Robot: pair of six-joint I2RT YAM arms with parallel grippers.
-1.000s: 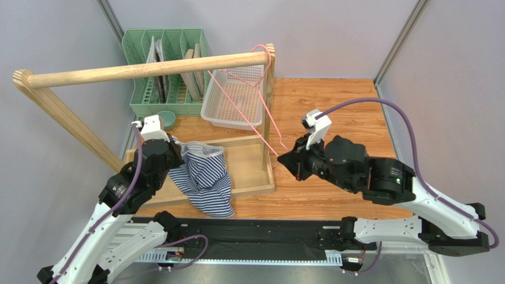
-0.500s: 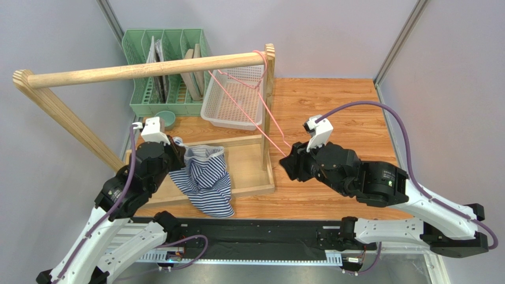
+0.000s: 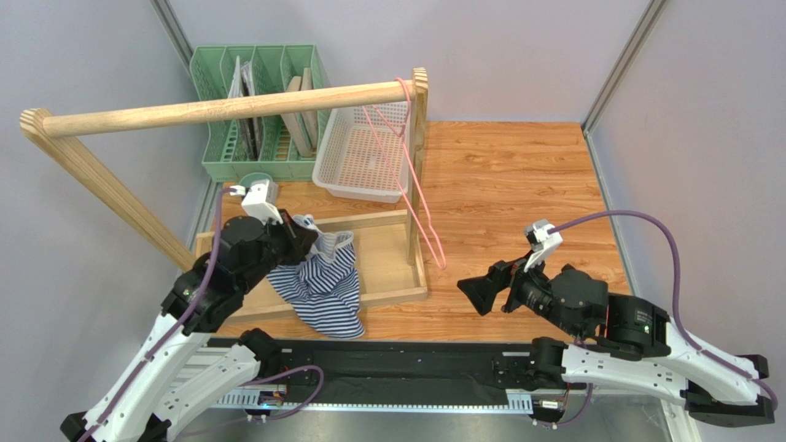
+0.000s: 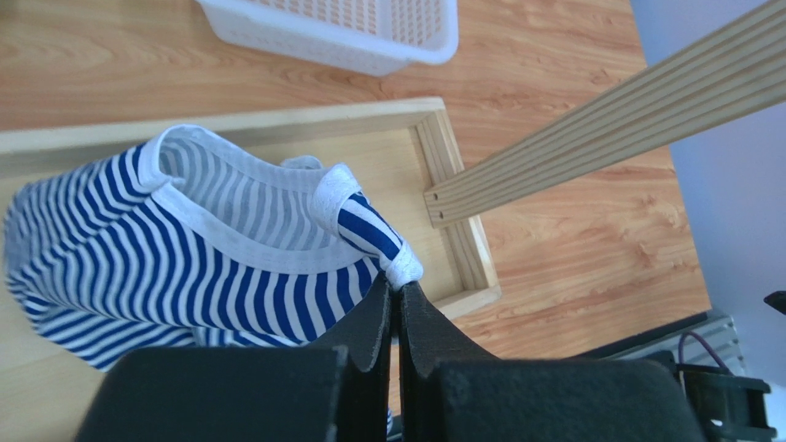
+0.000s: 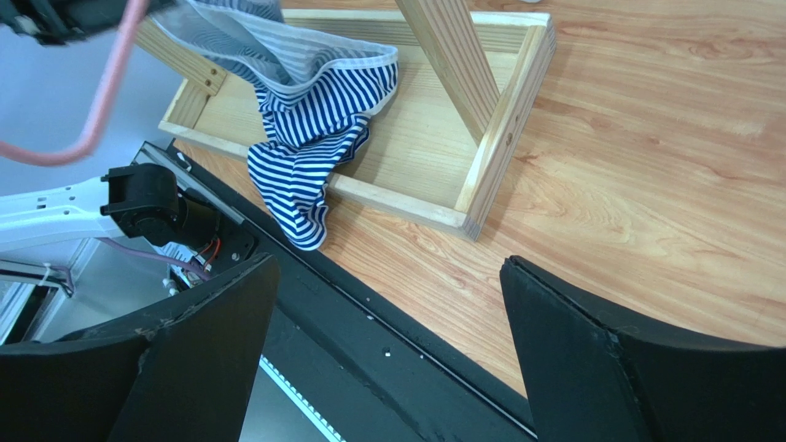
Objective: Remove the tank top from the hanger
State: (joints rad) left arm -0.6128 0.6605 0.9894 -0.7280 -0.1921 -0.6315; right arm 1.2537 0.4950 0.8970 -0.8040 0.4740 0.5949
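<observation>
The left gripper (image 4: pixel 398 291) is clamped tight on a white-edged strap of the tank top (image 4: pixel 184 249), with only a fold of trim pinched between the fingertips. From that pinch the striped cloth sags away below the jaws and bunches over the near rim of the wooden base tray (image 4: pixel 458 189). Its hem spills past the rim toward the arms' bases.

The top looks light, limp and stretchy. It will likely drape and swing rather than hold a shape. The bound edge at a strap or the neckline seems the surest hold, since it is thicker than the body cloth.

Its long axis runs from the gripped strap down to the hem, neck opening uppermost and gaping.

Further right, well apart from the cloth, the hanger (image 3: pixel 417 189) hangs bare from the rail (image 3: pixel 231 106) by its hook, its lower corner slanting down beside the tray. The right gripper (image 5: pixel 387 267) is spread wide and holds nothing.
</observation>
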